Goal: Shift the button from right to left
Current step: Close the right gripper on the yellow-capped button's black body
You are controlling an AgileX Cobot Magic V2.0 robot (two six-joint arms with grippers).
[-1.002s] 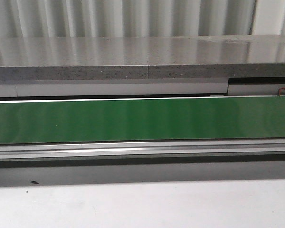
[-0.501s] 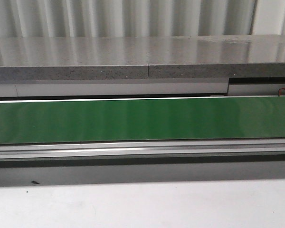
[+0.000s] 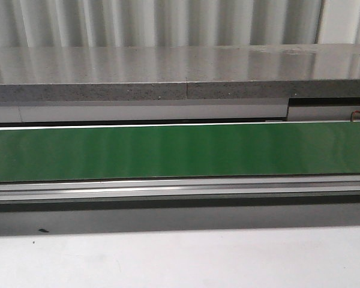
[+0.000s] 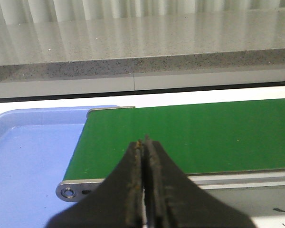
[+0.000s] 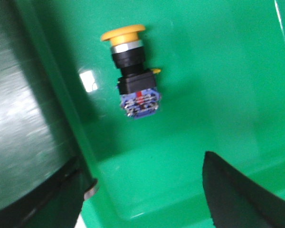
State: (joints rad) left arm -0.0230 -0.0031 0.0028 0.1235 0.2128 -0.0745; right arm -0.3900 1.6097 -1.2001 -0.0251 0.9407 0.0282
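Note:
The button (image 5: 132, 73) lies on its side on the floor of a green bin (image 5: 213, 85) in the right wrist view, with its yellow cap, black collar and blue-grey contact block. My right gripper (image 5: 142, 178) is open and empty above the bin, its fingers apart on either side, short of the button. My left gripper (image 4: 144, 142) is shut and empty, hovering over the near edge of the green conveyor belt (image 4: 204, 133). Neither gripper nor the button shows in the front view.
A blue tray (image 4: 28, 156) lies beside the belt's end and its metal roller frame (image 4: 69, 191). The green belt (image 3: 180, 150) spans the front view with a grey stone ledge (image 3: 180, 72) behind it. A dark metal surface (image 5: 19, 118) borders the bin.

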